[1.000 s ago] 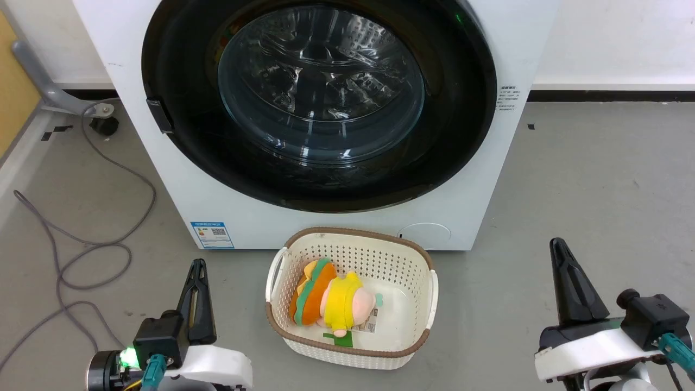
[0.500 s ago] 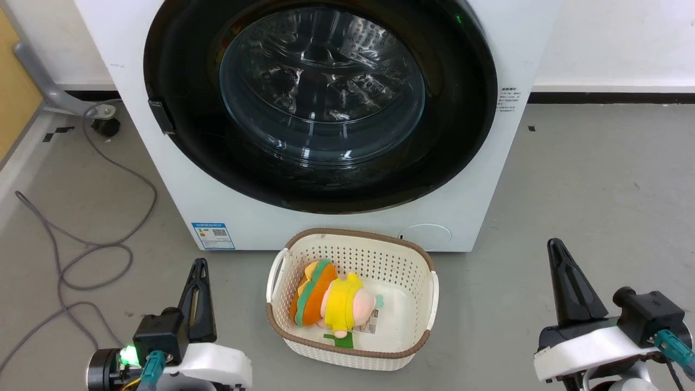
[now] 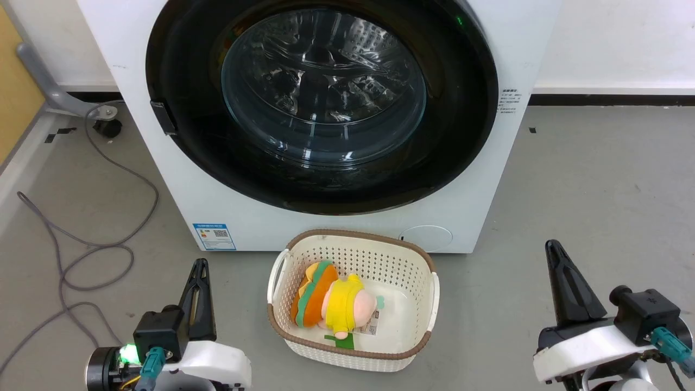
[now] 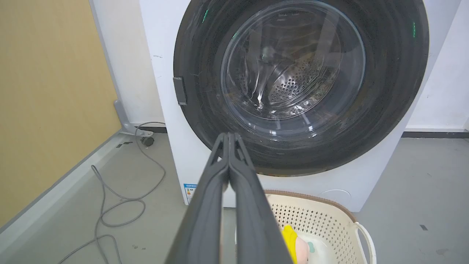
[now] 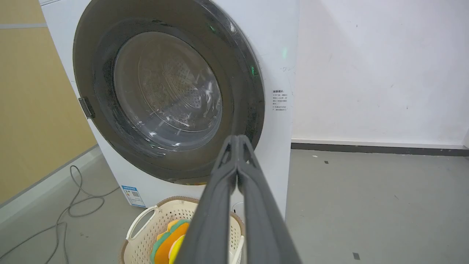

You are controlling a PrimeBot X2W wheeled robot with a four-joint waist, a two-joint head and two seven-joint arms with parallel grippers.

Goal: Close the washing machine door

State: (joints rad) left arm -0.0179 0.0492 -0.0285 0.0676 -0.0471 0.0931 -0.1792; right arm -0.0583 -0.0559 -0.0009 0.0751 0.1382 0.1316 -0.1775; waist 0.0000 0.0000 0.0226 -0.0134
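The door (image 3: 320,103) lies flat against the front of the washer (image 3: 179,184), black rim flush all round and the steel drum glinting through the glass. Down at the lower left of the head view, the left end effector (image 3: 200,263) is clenched, fingers pressed tip to tip with nothing between them, hanging over the floor (image 3: 586,179) well short of the washer. At the lower right, the right end effector (image 3: 553,244) is clenched too, and also empty. Both wrist views show the fingers meeting at a point and aimed at the door's lower rim, apart from it. Between the arms a basket (image 3: 353,234) sits on the floor just in front of the washer, with a toy (image 3: 331,301) lying inside. A cable (image 3: 98,250) loops across the floor to the left.
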